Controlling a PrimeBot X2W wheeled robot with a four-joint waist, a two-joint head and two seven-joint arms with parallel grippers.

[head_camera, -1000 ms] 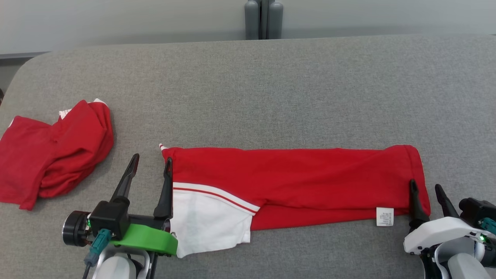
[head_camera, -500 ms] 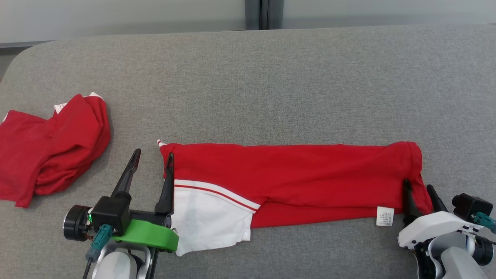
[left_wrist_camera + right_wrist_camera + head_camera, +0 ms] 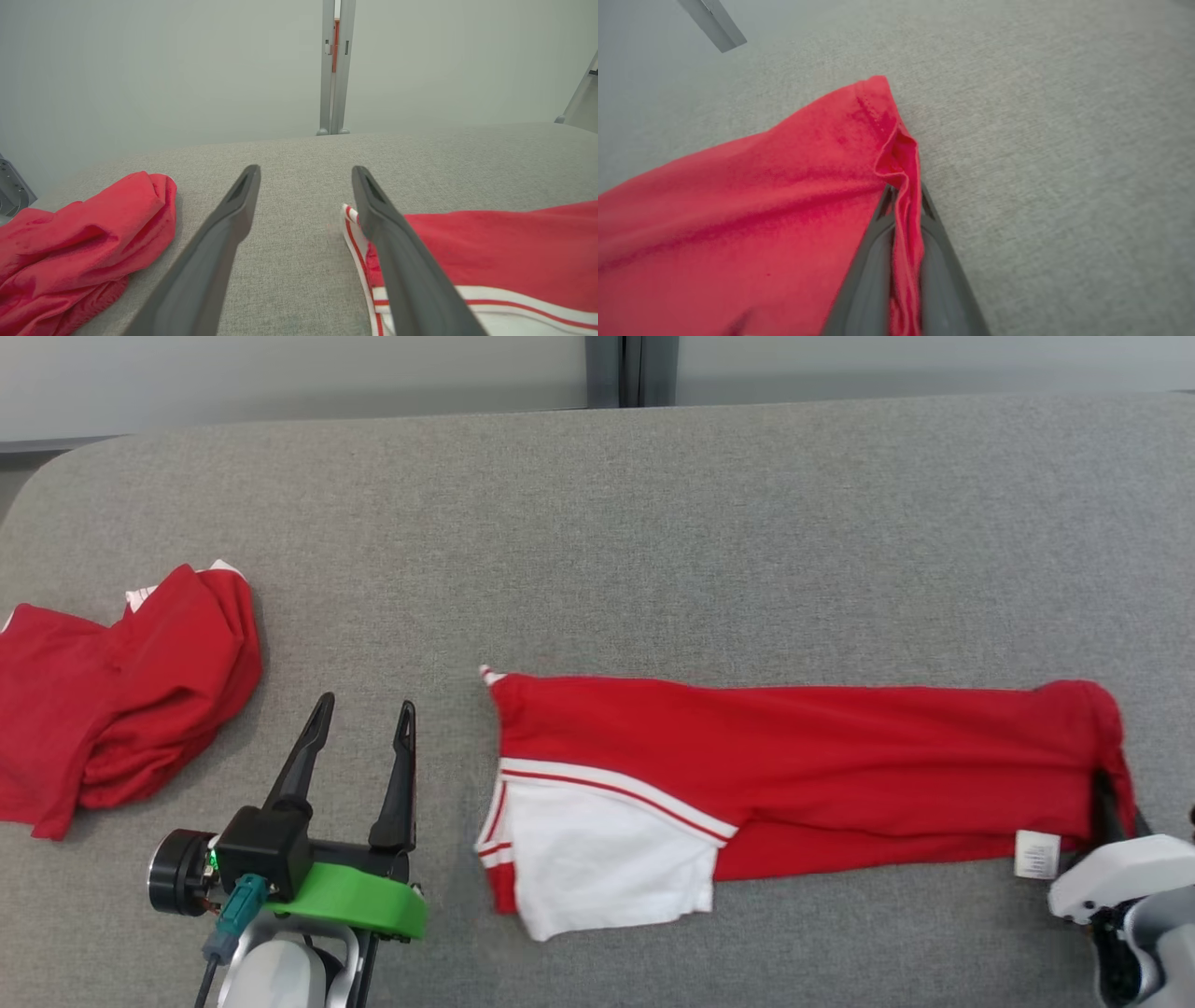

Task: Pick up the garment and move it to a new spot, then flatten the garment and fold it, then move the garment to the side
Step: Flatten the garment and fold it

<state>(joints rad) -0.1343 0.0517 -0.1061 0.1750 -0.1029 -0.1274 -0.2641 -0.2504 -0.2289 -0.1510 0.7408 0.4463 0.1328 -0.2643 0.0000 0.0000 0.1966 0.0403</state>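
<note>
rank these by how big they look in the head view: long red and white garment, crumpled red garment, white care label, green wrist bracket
1. long red and white garment
2. crumpled red garment, reaching the left frame edge
3. green wrist bracket, nearer the camera, so probably flattered
4. white care label

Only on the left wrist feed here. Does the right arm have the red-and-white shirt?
Observer: Yes. In the right wrist view, the right gripper has its jaws shut on a pinched fold of the red-and-white shirt.
Operator: Which end?
Observer: Head view: the end opposite the white sleeve, beside the white label.
Operator: My right finger overlaps the cloth. Touching?
Observer: No. The head view shows the left gripper open over the bare grey table, apart from the white sleeve.
</note>
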